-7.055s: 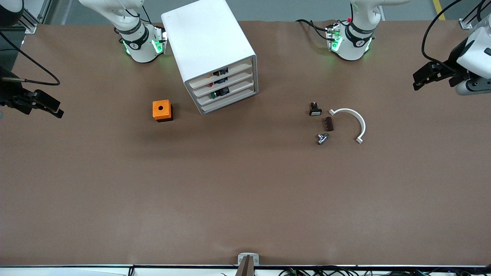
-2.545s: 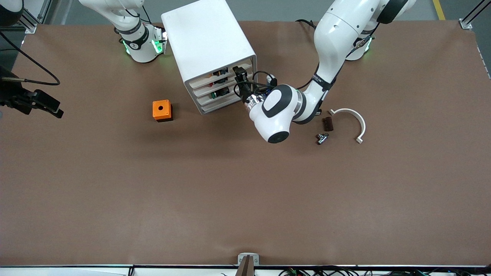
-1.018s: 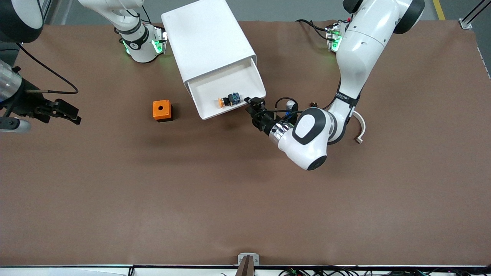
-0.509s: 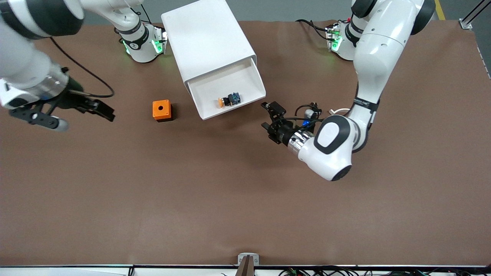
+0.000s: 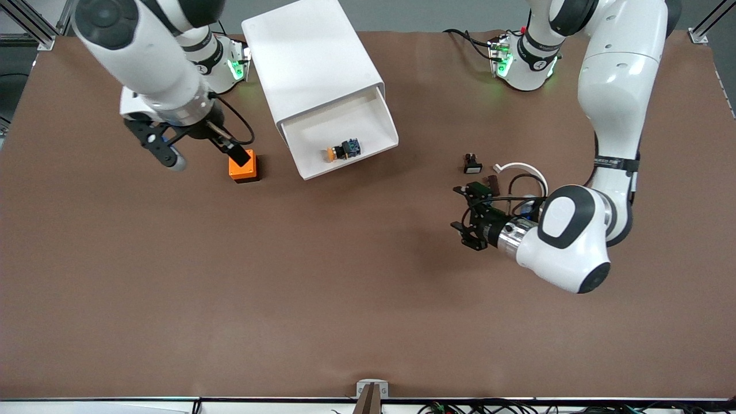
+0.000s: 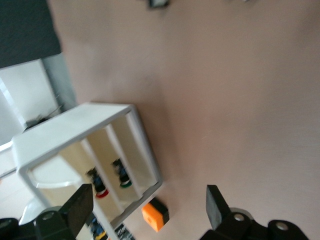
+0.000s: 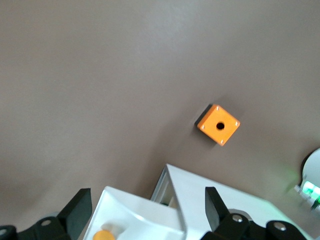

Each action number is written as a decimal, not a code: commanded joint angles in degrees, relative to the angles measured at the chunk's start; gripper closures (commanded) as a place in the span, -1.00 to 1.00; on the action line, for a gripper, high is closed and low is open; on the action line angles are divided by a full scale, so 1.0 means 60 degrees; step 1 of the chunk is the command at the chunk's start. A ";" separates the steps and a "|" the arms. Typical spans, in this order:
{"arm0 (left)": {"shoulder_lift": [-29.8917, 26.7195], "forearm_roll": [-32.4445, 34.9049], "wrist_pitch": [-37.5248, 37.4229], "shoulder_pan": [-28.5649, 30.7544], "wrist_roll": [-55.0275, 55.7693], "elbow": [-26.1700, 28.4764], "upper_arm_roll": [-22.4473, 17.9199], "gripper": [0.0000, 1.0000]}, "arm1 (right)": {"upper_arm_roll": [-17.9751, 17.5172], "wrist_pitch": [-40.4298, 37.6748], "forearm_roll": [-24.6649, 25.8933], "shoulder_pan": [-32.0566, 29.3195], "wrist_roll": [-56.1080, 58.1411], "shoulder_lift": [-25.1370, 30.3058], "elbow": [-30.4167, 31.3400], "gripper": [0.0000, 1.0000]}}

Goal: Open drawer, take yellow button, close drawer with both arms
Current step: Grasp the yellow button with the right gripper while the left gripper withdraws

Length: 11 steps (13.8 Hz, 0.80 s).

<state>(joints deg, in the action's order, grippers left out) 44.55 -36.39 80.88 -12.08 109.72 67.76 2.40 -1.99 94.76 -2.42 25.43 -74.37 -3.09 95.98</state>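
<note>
**1 drawer out, button inside**

Front view: drawer (image 5: 345,135) pulled out of cabinet (image 5: 307,57); button (image 5: 343,150) lies in it. Right gripper (image 5: 198,152), fingers apart, over orange box (image 5: 243,168). Left gripper (image 5: 468,217), fingers apart, over bare bench.

Left wrist view: cabinet (image 6: 75,127) front, lower drawers visible.

Right wrist view: orange box (image 7: 218,125), button cap (image 7: 104,235).

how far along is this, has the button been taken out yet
Done: the top drawer is pulled out of the cabinet. Not yet taken: the button lies in it untouched. In hand: the right gripper hangs open and empty over the orange box, beside the drawer. The left gripper is open over the table by the small parts. Left: grasp the button, close the drawer.
</note>
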 commanded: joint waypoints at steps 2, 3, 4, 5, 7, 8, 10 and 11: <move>-0.0393 0.1447 0.0011 -0.0169 -0.1890 -0.0058 -0.0371 -0.99 | 0.0097 0.0772 -0.0388 0.0973 -0.2116 -0.0391 0.0248 -1.00; -0.0408 0.1930 0.0025 -0.0227 -0.2388 -0.0058 -0.0371 -0.99 | 0.0097 0.1006 -0.0388 0.1309 -0.2687 -0.0567 0.0248 -1.00; -0.0437 0.2384 0.0025 -0.0257 -0.2814 -0.0044 -0.0371 -0.99 | 0.0097 0.1400 -0.0388 0.1588 -0.3302 -0.0845 0.0263 -1.00; -0.0553 0.2911 0.0025 -0.0272 -0.3325 -0.0029 -0.0356 -0.99 | 0.0097 0.1737 -0.0388 0.1809 -0.3845 -0.1094 0.0263 -1.00; -0.0656 0.3806 0.0025 -0.0301 -0.4191 -0.0029 -0.0371 -0.99 | 0.0097 0.2339 -0.0388 0.2219 -0.4579 -0.1548 0.0263 -1.00; -0.0788 0.4201 0.0011 -0.0287 -0.4673 -0.0015 -0.0356 -0.99 | 0.0097 0.2515 -0.0403 0.2453 -0.4887 -0.1667 0.0263 -1.00; -0.1285 0.5095 0.0011 -0.0258 -0.6427 0.0102 -0.0298 -0.99 | 0.0097 0.2983 -0.0403 0.2863 -0.5342 -0.2017 0.0278 -1.00; -0.1403 0.5287 0.0011 -0.0170 -0.7350 0.0132 -0.0298 -0.99 | 0.0097 0.3131 -0.0403 0.2981 -0.5489 -0.2193 0.0263 -1.00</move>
<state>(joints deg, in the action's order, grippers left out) 39.50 -7.98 80.97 -13.16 74.20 67.08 0.99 -2.00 112.19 -4.17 41.42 -104.71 -14.80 98.04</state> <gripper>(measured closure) 0.004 0.000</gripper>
